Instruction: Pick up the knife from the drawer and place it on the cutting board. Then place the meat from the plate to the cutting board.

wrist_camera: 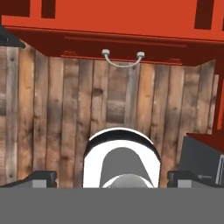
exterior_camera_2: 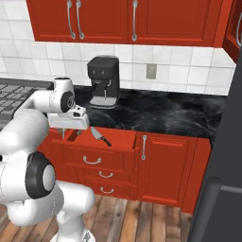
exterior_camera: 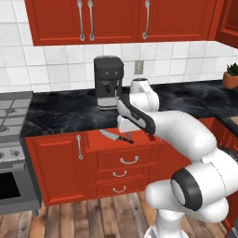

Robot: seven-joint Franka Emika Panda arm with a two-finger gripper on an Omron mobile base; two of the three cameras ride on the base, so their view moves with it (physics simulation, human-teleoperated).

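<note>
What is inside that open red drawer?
A knife with a silver blade and black handle lies in the open drawer. The robot's arm covers the drawer's right part in the left base view, so anything there stays hidden.

Both base views look forward and down from behind the arm, sharing the open drawer (exterior_camera: 122,145) at 12 o'clock; the hand view faces the floor (wrist_camera: 65,122).

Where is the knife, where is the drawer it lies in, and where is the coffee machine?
knife (exterior_camera_2: 98,135): right base view, on the silver blade.
drawer (exterior_camera_2: 124,139): right base view, on the bare red floor of the open drawer.
coffee machine (exterior_camera: 109,80): left base view, on its dark front.
</note>
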